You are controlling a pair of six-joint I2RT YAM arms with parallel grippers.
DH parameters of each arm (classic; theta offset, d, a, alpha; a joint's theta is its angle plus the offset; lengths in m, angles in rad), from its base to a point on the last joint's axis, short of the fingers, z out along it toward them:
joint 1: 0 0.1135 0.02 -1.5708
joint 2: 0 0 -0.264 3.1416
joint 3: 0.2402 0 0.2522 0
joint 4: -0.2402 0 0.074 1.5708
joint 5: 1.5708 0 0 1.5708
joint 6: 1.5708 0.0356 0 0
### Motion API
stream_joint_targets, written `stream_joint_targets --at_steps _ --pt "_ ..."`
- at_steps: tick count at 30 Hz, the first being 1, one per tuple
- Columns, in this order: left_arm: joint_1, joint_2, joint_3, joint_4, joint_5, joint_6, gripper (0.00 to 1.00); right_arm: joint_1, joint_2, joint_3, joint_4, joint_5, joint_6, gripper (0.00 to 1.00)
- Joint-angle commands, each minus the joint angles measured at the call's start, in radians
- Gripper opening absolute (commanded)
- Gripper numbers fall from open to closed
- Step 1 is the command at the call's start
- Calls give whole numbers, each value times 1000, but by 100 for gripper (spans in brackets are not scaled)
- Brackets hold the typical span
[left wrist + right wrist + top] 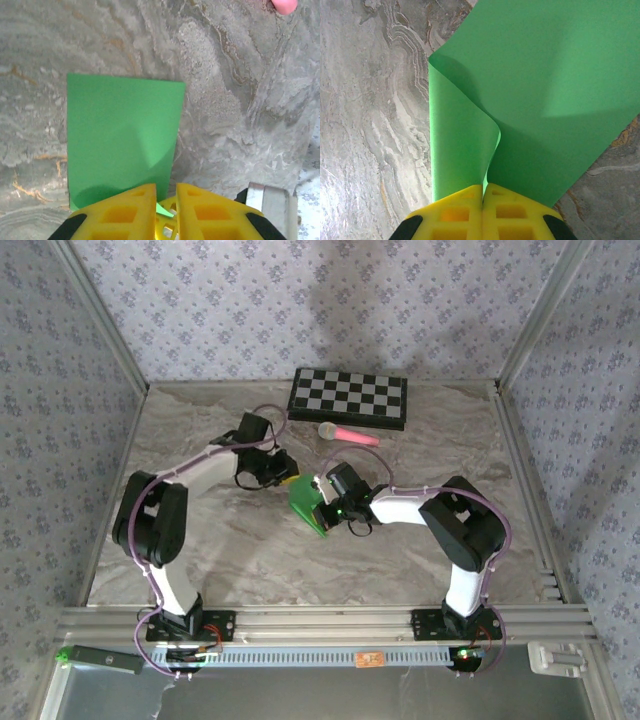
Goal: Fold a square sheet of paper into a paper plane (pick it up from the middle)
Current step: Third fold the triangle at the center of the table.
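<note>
Square sheet of paper (304,502) lies mid-worktop (430,450), between both grippers. Right gripper (483,192) is clamped tight on a curled-up edge. Left gripper (166,194) is parted a crack at another edge — sheet runs straight ahead of its fingers — no grip, I judge.

Marbled table (250,570) carries checkered board (348,397) and microphone (349,434).

White shells and black joints on the left arm (165,525) and right arm (458,530), behind each claw. Lilac cable (262,408) looping along both. Bright yellow fingers on left claw (166,192) and right claw (483,192), moulded with square pockets, black at the outer edges.
</note>
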Motion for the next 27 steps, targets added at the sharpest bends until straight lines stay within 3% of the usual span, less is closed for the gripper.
stream_joint_targets --at_steps 1,12,27 --pt "-19 -33 -92 106 53 -124 15 -1 32 4 -46 19 11 0" --pt "-73 -46 -225 205 89 -219 7 -1 37 2 -39 17 19 0" --pt "-99 6 -258 220 104 -206 5 1 40 3 -44 26 25 0"
